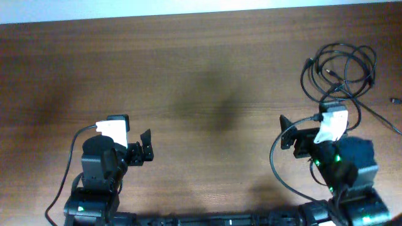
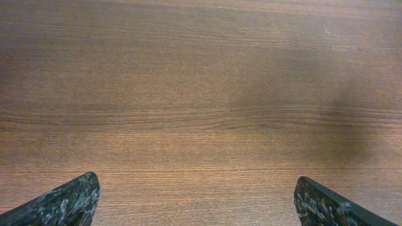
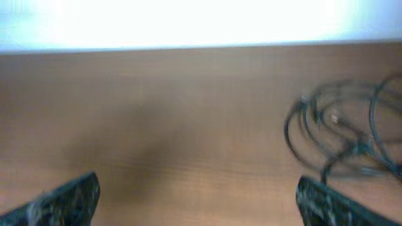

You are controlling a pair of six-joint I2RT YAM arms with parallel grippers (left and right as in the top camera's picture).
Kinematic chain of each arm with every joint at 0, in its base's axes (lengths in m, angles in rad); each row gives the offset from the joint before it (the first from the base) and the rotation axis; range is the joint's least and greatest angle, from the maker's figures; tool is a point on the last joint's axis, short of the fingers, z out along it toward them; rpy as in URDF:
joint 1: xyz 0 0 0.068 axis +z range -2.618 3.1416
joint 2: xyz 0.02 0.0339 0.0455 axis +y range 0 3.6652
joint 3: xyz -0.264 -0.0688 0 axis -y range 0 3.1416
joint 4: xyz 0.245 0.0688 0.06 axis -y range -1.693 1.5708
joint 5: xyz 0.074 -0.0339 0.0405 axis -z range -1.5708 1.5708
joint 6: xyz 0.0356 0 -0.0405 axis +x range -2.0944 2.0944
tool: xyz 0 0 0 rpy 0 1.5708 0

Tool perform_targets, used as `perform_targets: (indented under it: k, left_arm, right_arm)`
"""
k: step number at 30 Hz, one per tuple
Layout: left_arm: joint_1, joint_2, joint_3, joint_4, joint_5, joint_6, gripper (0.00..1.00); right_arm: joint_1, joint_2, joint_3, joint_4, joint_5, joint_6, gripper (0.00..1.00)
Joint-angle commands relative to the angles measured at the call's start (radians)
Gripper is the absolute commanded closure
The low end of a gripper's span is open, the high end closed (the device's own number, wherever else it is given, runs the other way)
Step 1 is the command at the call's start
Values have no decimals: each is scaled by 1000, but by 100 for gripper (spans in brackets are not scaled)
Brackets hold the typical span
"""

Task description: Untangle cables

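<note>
From overhead, your cable tangle (image 1: 339,69) lies in loose black loops at the far right corner of the wooden surface (image 1: 207,69), with one strand trailing toward the right edge. Both arms sit at the near edge, well apart from each other. The right pincer (image 1: 287,133) is the nearer one to the tangle but is not touching it, so I judge it the natural one to reach first. The left pincer (image 1: 146,148) is far from any cable.

In the left wrist view you see only bare wood between two fingertips (image 2: 66,202) spread out to the frame corners: wide open, holding nothing.

The right wrist view is blurred, yet its fingertips (image 3: 63,201) likewise stand wide apart with nothing between them. The cable tangle (image 3: 342,129) sits ahead and to the right, so you will likely need to swing rightward before closing on a strand.
</note>
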Motion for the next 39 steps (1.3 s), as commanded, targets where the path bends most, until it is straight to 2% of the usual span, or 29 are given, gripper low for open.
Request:
perform_targets:
  k: [1, 4, 8, 12, 16, 22, 27, 32, 39]
  left_arm:
    - [2, 1, -8, -1, -13, 4, 1]
    - [2, 0, -8, -1, -13, 4, 1]
    - [2, 0, -8, -1, -13, 4, 1]
    - [2, 1, -8, -1, -13, 4, 1]
    - [2, 1, -8, -1, -13, 4, 1]
    - [2, 1, -8, -1, -13, 4, 1]
    - [2, 0, -8, -1, -13, 4, 1]
    - [2, 0, -8, -1, -13, 4, 1]
    - [2, 0, -8, -1, -13, 4, 1]
  right_arm:
    - [-5, -122, -127, 135, 15, 0, 1]
    - [-5, -255, -240, 259, 14, 1, 1]
    - [-5, -388, -319, 287, 15, 0, 1]
    - [-5, -466, -349, 288, 22, 0, 1]
    - [-23, -472, -384, 343, 21, 1, 1]
    - [-64, -472, -499, 576, 15, 0, 1]
    - [-64, -472, -655, 856, 23, 0, 1]
    - [-64, -472, -653, 798, 26, -59, 2]
    - [-64, -472, -653, 478, -2, -94, 1]
